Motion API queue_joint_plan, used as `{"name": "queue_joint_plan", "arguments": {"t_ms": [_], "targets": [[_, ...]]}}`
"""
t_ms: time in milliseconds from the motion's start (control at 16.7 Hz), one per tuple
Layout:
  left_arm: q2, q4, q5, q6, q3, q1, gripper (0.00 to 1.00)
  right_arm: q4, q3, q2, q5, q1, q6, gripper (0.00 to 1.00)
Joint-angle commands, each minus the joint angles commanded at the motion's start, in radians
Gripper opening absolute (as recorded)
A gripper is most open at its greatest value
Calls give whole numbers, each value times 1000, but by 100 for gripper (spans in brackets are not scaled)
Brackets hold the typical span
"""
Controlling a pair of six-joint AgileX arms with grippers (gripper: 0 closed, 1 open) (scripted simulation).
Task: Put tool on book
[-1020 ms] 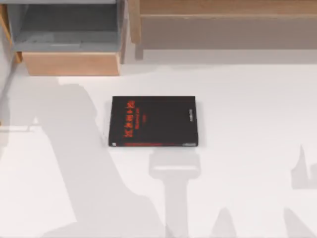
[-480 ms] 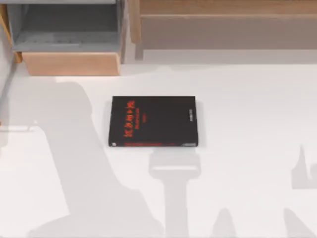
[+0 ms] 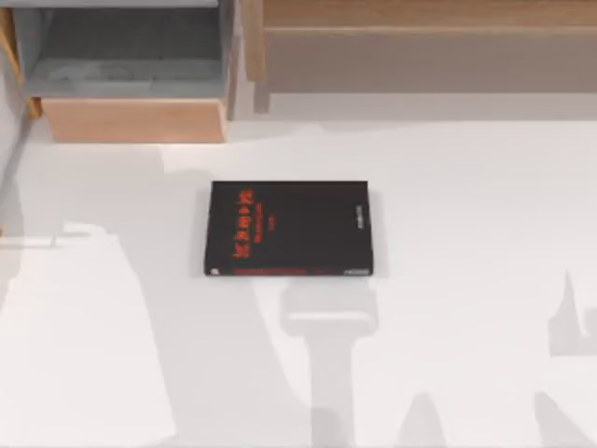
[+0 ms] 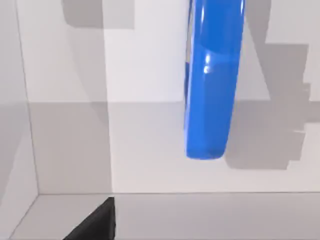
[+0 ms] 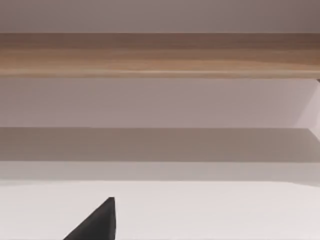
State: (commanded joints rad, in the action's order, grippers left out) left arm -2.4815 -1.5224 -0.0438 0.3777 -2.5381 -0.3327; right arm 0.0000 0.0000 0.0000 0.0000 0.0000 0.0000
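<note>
An open wooden drawer [image 3: 131,84] sat at the white table's [image 3: 466,280] far-left corner, beside a wooden shelf [image 3: 420,47] along the far edge.

A rendered simulation scene is presenting itself as a plain indoor workspace: a smooth white table [image 3: 466,233] is lying under flat lighting, with a wooden drawer unit [image 3: 131,70] and a long wooden shelf [image 3: 420,47] standing along its far edge.
</note>
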Motion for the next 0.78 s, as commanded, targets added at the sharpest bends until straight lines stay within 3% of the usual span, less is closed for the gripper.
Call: {"name": "queue_joint_plan", "arguments": {"t_ms": [360, 780], "targets": [[60, -11, 8, -4, 49, 9, 100, 0, 0, 0, 0, 0, 0, 100], [-51, 178, 0, 3, 132, -12, 100, 0, 0, 0, 0, 0, 0, 100]]}}
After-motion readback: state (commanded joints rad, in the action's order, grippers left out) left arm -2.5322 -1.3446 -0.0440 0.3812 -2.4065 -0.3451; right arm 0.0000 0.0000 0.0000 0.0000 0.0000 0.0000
